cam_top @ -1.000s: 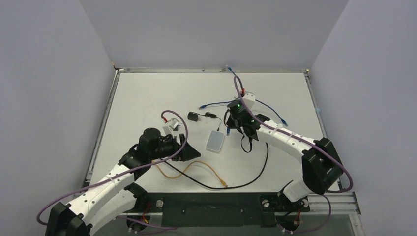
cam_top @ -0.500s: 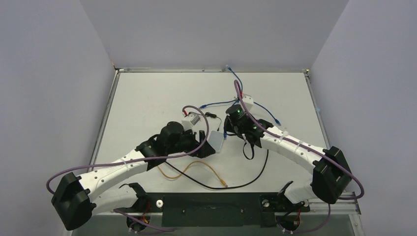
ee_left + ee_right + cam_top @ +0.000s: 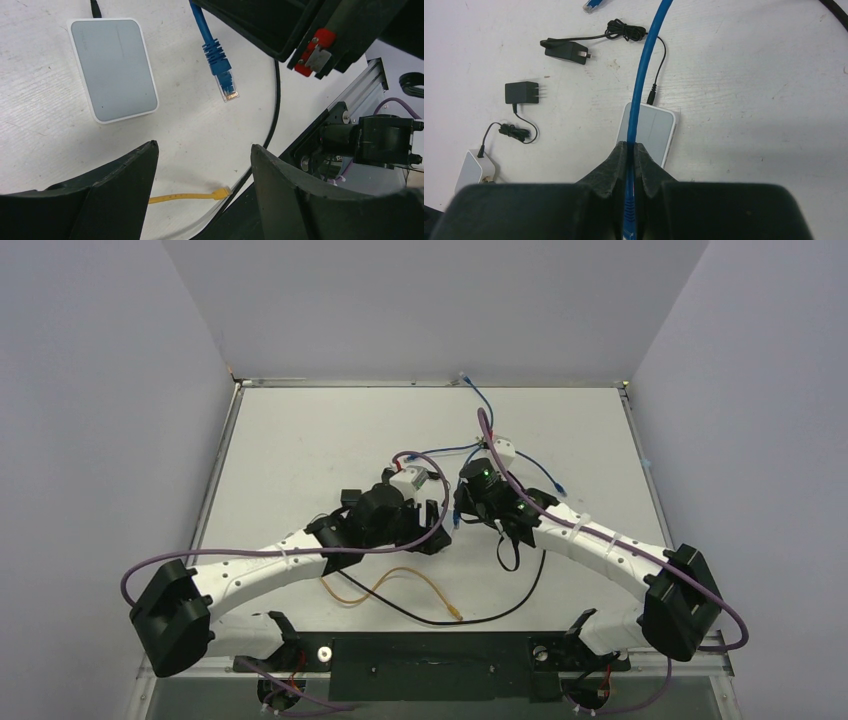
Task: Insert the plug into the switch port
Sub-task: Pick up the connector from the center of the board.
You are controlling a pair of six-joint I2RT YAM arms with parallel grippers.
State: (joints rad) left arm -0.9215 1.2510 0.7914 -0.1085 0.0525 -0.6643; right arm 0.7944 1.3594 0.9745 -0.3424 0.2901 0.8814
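One white box: flat on the table, pale grey face up.
Change since a second ago: left gripper gone from well left of the white box to right over it, hiding it from the top camera; right gripper only a little shifted, close by the box as before.
Left gripper now: fingers spread apart, nothing between them.
Right gripper now: fingers pressed together, pinching the blue cable just behind the plug.
Plug: blue with a clear tip, held in the air well above the white box's level, not touching it, lined up about side by side with the box's long side.
Place of the switch port: a narrow edge of the white box; too hidden to pick out in these views.
Already in the box: thin black lead, stuck into one short edge.
Open room: clear air between the white box and the plug.
Cables near the box: yellow cable and thick black cable, both apart from it.
Other bits: two black adapters and a second small box, well apart from the white box.
Table edge: metal rail, past the thick black cable, well apart from the white box.
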